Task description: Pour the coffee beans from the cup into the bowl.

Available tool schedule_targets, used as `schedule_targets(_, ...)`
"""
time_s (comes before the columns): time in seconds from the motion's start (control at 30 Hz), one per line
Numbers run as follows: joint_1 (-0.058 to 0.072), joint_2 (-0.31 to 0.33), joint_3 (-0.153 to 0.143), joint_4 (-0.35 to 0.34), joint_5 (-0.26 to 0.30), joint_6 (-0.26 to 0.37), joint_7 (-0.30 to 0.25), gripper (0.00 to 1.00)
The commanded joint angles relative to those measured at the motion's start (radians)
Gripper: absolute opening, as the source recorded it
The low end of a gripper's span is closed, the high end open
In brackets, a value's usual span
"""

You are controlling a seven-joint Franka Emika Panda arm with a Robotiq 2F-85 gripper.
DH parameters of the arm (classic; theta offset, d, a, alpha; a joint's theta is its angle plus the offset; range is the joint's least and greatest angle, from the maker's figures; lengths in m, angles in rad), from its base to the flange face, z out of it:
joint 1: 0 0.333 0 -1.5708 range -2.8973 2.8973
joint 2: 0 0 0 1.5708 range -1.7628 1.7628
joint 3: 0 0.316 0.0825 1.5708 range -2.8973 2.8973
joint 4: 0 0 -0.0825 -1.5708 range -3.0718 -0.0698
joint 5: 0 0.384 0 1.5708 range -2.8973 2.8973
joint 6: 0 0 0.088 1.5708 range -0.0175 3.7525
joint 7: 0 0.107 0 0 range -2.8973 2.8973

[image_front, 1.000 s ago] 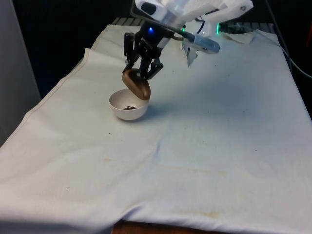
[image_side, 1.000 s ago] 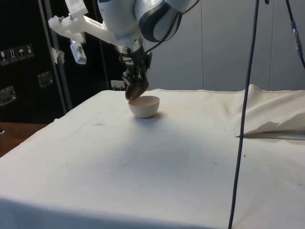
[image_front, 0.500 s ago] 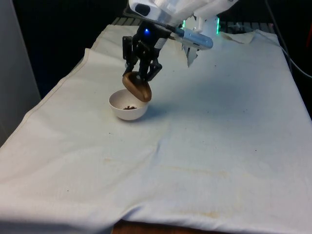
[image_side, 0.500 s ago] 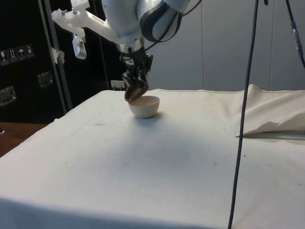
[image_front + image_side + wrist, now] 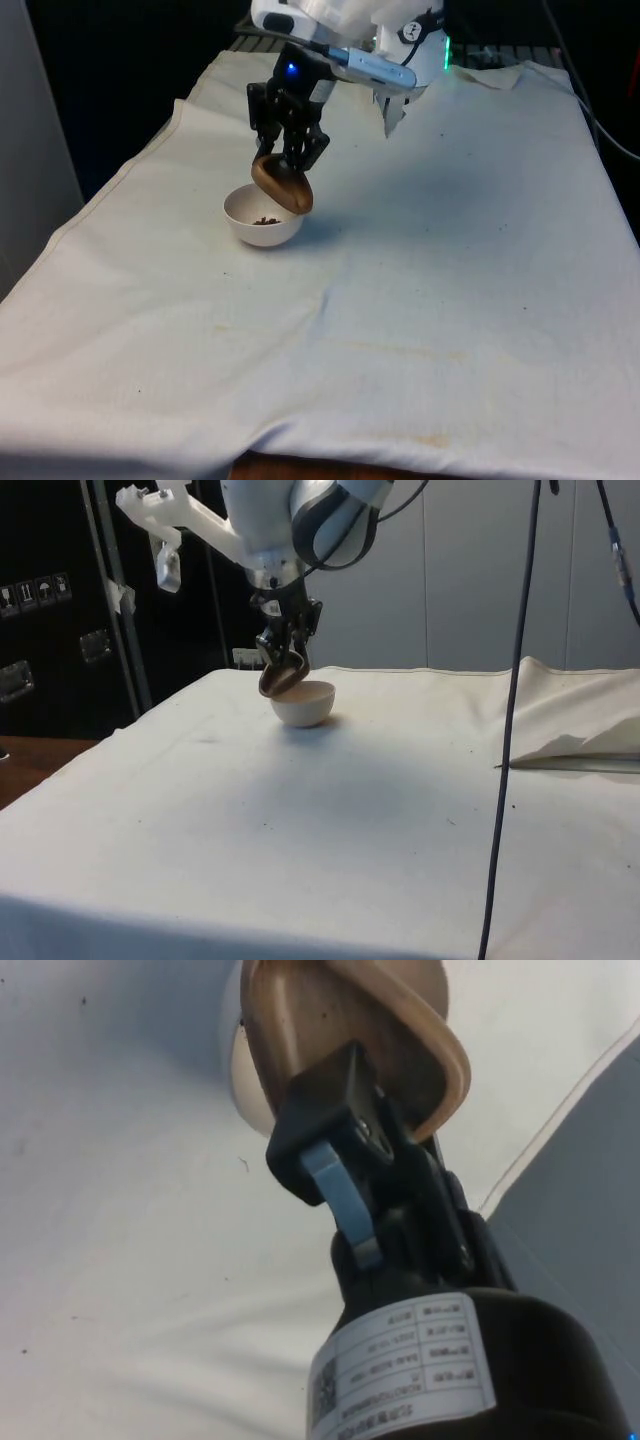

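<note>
A: The cup (image 5: pixel 281 184) reads as wood, brown with a smooth, faintly shiny skin; its inside (image 5: pixel 330 1020) is paler and matt.

B: And the bowl (image 5: pixel 262 216) is white and smooth, ceramic or plastic, I cannot tell.

A: The cloth (image 5: pixel 420 300) is matt woven fabric, creased and stained. The gripper (image 5: pixel 289 152) looks matt black plastic.

Brown cup tipped over white bowl

The brown wooden cup (image 5: pixel 282 185) hangs tilted just above the bowl's right rim, mouth angled downward. The round white bowl (image 5: pixel 262 216) sits upright on the cloth, a few dark coffee beans (image 5: pixel 265 220) inside.
</note>
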Motion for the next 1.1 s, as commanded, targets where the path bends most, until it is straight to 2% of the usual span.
schedule_targets(0.0,-0.013,0.001,0.008,-0.006,0.023,0.023,-0.019,0.01)
schedule_targets(0.1,-0.014,0.003,0.004,-0.007,0.047,0.033,-0.037,0.01)
schedule_targets(0.13,-0.002,0.002,-0.006,0.000,0.032,0.015,-0.024,0.01)
schedule_targets(0.17,-0.014,0.003,0.003,-0.007,0.055,0.037,-0.042,0.01)
schedule_targets(0.33,-0.017,0.009,-0.005,-0.008,0.116,0.061,-0.088,0.01)
schedule_targets(0.37,-0.004,0.011,-0.017,-0.001,0.104,0.044,-0.076,0.01)
schedule_targets(0.4,-0.017,0.010,-0.006,-0.008,0.126,0.063,-0.094,0.01)
schedule_targets(0.63,-0.019,0.016,-0.014,-0.008,0.202,0.084,-0.152,0.01)
schedule_targets(0.67,-0.006,0.016,-0.026,-0.001,0.182,0.065,-0.134,0.01)
schedule_targets(0.7,-0.020,0.017,-0.015,-0.008,0.213,0.086,-0.160,0.01)
schedule_targets(0.87,-0.020,0.021,-0.021,-0.007,0.276,0.099,-0.209,0.01)
schedule_targets(0.9,-0.006,0.022,-0.035,-0.001,0.257,0.082,-0.193,0.01)
schedule_targets(0.93,-0.020,0.022,-0.022,-0.007,0.286,0.100,-0.217,0.01)
schedule_targets(1.07,-0.019,0.024,-0.025,-0.007,0.339,0.106,-0.256,0.01)
